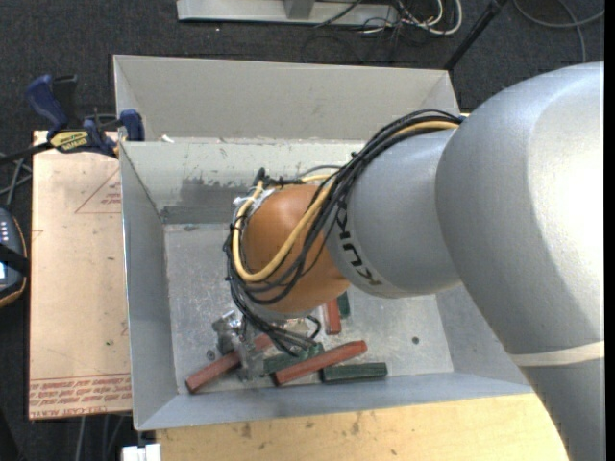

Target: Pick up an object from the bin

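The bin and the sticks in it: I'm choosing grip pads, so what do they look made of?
The bin looks like bare grey sheet metal: flat folded walls, scuffed dull floor. The red-brown stick and dark green stick by the front wall look matte, perhaps wax or plastic; I cannot tell which.

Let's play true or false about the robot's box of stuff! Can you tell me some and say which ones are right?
1. The pincer is down low in the bin, among the loose sticks. True.
2. The things are heaped against the bin's far wall, at the top of the picture. False: they lie by the near wall, at the bottom.
3. A dark green bar lies right beside a reddish-brown stick. True.
4. The bin is bright blue. False: it is grey metal.
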Available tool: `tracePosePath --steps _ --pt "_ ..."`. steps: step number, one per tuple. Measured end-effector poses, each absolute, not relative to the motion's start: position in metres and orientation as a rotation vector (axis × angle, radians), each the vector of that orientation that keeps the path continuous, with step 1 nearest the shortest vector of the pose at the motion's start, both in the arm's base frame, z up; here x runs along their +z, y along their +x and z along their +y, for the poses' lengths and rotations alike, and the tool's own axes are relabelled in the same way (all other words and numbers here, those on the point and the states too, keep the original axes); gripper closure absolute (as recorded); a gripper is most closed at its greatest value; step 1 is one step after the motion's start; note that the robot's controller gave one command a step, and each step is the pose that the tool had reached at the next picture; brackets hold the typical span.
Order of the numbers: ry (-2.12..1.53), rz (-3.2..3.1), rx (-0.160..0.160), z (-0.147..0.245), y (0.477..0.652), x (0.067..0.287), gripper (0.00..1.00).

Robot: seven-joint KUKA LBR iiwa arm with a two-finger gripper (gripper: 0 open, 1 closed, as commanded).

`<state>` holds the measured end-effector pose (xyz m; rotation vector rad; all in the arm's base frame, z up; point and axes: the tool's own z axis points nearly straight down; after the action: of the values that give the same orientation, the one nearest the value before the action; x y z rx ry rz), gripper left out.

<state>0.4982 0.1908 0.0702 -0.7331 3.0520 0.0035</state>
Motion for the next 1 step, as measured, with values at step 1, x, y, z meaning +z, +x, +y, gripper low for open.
tracePosePath --steps 1 --pt "-0.757 3.055 0.002 0.1924 0.5022 0.1213 1.0"
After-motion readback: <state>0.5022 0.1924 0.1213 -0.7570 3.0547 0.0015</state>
